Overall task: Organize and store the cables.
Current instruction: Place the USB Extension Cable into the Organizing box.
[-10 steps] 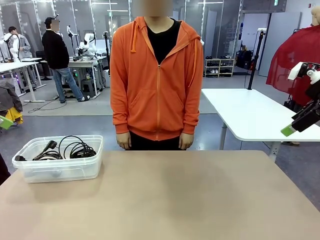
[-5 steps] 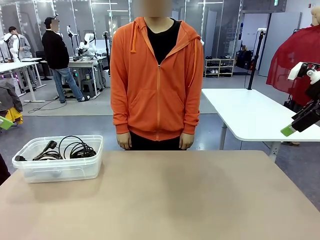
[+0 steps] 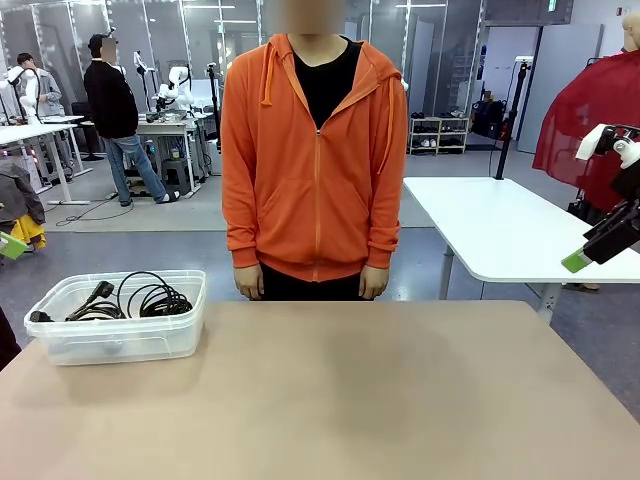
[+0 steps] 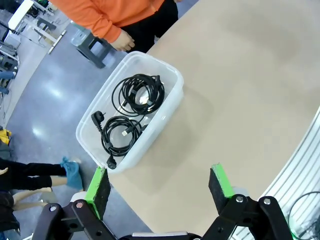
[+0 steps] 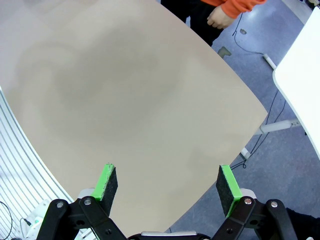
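Left gripper [image 4: 159, 184], seen in its wrist view, hangs high above the table [image 4: 240, 90] with its green-padded fingers spread wide and nothing between them; the right gripper [image 5: 167, 184] is likewise spread and empty above a bare stretch of the same tabletop. Ahead of the left gripper and slightly toward its left finger sits a clear plastic bin [image 4: 167, 107] at the table's edge, holding the cables [image 4: 131, 112]: two black coils lying side by side, the farther one a tidy round loop, the nearer one with a chunky plug at its outer side and a small connector resting against the bin wall closest to the gripper. A person in an orange hoodie [image 3: 312, 160] stands beyond the bin, hands down and clear of the table. With every visible cable inside the bin, the storing appears done or nearly so. Should a further check be wanted, it is best made from above: any descent by the left gripper ought to stay centred over the coils, with its fingers kept away from the thin walls so the light bin is not nudged off the edge.
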Controlling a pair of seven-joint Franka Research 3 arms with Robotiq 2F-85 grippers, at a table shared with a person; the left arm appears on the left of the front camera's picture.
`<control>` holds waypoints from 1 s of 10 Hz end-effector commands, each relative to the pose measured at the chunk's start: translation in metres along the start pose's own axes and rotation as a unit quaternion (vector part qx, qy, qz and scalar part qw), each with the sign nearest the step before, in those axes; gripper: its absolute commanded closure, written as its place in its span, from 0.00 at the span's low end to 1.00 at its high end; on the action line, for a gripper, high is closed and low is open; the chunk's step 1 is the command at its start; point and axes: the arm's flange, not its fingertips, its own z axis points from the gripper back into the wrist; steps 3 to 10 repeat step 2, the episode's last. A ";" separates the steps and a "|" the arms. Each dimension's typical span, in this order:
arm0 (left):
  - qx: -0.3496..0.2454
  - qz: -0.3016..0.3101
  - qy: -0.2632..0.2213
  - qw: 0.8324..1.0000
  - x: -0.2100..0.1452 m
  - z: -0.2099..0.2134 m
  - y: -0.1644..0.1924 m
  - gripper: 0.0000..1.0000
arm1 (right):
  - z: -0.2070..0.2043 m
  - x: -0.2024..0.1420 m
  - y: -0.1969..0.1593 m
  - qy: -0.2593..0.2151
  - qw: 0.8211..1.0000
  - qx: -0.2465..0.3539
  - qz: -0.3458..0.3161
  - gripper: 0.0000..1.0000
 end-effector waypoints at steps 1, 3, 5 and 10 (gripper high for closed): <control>0.007 0.007 0.003 1.000 0.000 0.002 -0.001 0.00 | 0.001 0.002 -0.001 0.002 1.000 -0.002 -0.004 0.00; 0.007 0.007 0.003 1.000 0.000 0.002 -0.001 0.00 | 0.001 0.002 -0.001 0.002 1.000 -0.002 -0.004 0.00; 0.007 0.007 0.003 1.000 0.000 0.002 -0.001 0.00 | 0.001 0.002 -0.001 0.002 1.000 -0.002 -0.004 0.00; 0.007 0.007 0.003 1.000 0.000 0.002 -0.001 0.00 | 0.001 0.002 -0.001 0.002 1.000 -0.002 -0.004 0.00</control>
